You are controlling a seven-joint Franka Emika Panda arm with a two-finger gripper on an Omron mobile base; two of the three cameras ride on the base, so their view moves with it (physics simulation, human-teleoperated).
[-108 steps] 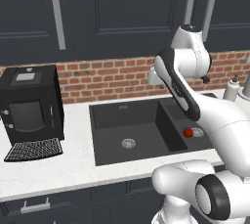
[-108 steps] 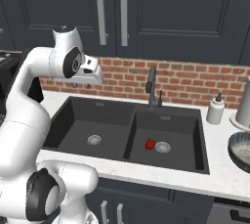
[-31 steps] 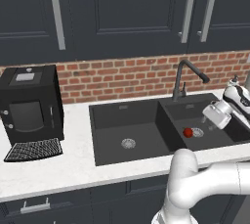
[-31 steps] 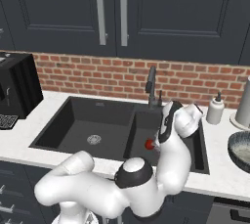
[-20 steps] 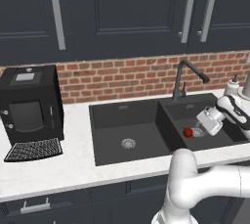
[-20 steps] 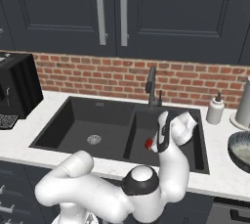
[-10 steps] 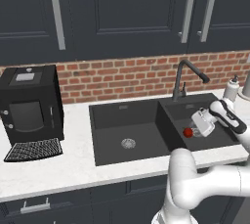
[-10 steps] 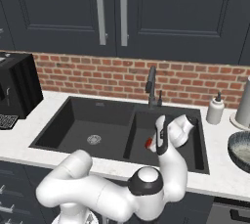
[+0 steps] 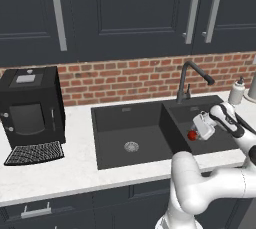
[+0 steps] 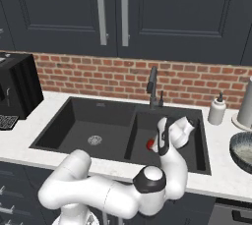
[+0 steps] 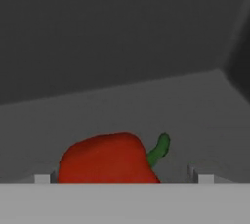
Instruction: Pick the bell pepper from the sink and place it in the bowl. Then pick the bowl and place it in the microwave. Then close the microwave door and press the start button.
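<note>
We have the gripper (image 9: 196,129) low in the sink (image 9: 127,123); the bell pepper (image 11: 105,159) sits between jaws that look apart, stem (image 11: 159,148) pointing right.

- bell pepper (image 11: 103,160): glossy red, green stem
- sink (image 9: 125,123): matte black
- backsplash (image 10: 123,79): red brick
- table (image 9: 80,168): white, speckled
- cabinets (image 9: 125,13): dark navy
</note>
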